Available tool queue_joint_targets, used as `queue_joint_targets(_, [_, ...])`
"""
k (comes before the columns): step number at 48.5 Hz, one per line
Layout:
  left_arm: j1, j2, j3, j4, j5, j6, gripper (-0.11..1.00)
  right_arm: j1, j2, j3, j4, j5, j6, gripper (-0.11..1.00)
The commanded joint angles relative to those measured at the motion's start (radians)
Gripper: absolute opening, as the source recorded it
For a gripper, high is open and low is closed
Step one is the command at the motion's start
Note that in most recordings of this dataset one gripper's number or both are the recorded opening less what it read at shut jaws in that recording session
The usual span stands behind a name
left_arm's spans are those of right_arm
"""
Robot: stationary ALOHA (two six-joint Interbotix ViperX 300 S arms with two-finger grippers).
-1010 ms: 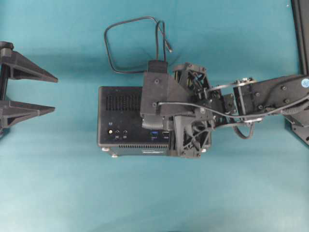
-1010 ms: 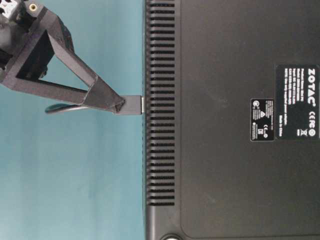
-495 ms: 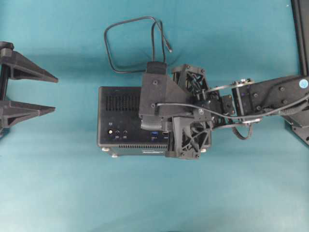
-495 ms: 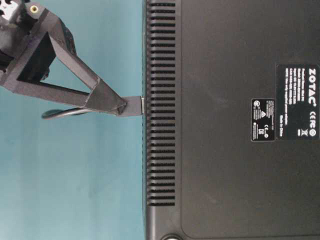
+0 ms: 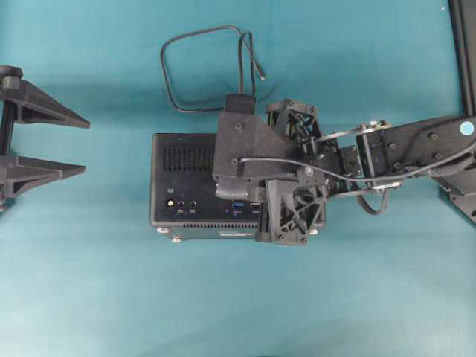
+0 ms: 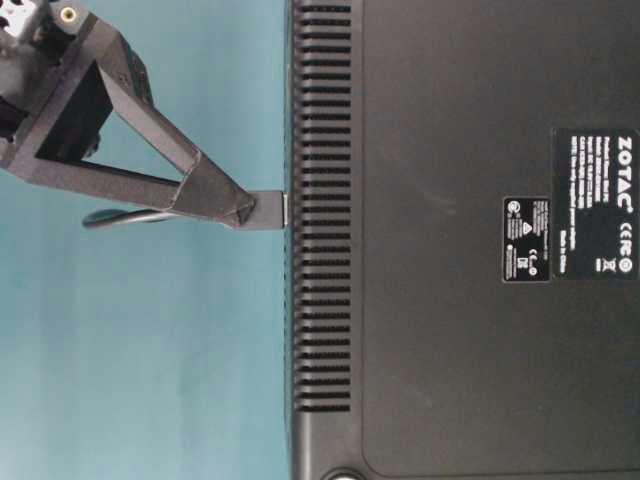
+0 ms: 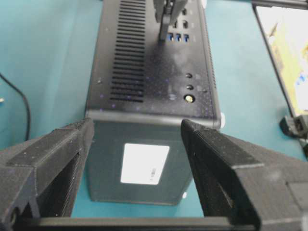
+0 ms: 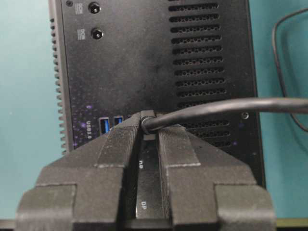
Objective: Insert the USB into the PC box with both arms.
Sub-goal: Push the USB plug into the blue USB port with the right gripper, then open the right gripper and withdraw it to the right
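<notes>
While clamped on the USB [image 8: 147, 120] as before — right gripper [image 8: 147, 126] at the PC box [image 5: 186, 178], left gripper [image 5: 71, 145] wide, empty.

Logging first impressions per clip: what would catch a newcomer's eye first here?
The right gripper over the middle of the black PC box, pinching the USB plug against the box's face near the blue ports. Its cable loops on the teal cloth behind. The left gripper waits wide open at the left.
</notes>
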Motion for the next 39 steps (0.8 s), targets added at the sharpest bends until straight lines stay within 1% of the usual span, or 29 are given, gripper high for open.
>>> queue_joint_targets(1, [-0.002, 0.003, -0.012, 0.003, -0.005, -0.002, 0.78, 0.003, -0.003, -0.002, 0.009, 0.011, 0.005, 0.09])
queue_joint_targets(6, [-0.002, 0.003, -0.012, 0.003, -0.005, -0.002, 0.78, -0.005, -0.005, -0.008, 0.008, 0.021, -0.002, 0.09])
queue_joint_targets(10, [-0.002, 0.002, -0.014, 0.003, -0.005, -0.014, 0.78, -0.011, -0.005, -0.015, 0.008, 0.028, -0.003, 0.09])
queue_joint_targets(15, [-0.002, 0.002, -0.011, 0.003, -0.005, -0.044, 0.78, -0.012, -0.005, -0.020, 0.005, 0.025, -0.005, 0.12])
queue_joint_targets(20, [-0.002, 0.002, -0.006, 0.003, -0.003, -0.049, 0.78, -0.014, -0.005, -0.020, 0.002, 0.021, -0.005, 0.16])
queue_joint_targets(28, [-0.002, 0.002, -0.002, 0.003, 0.000, -0.034, 0.78, -0.014, -0.005, -0.023, 0.002, 0.018, -0.005, 0.26])
queue_joint_targets(39, [-0.002, 0.003, 0.000, 0.003, 0.002, 0.021, 0.78, -0.018, -0.009, -0.032, 0.002, 0.023, -0.003, 0.50])
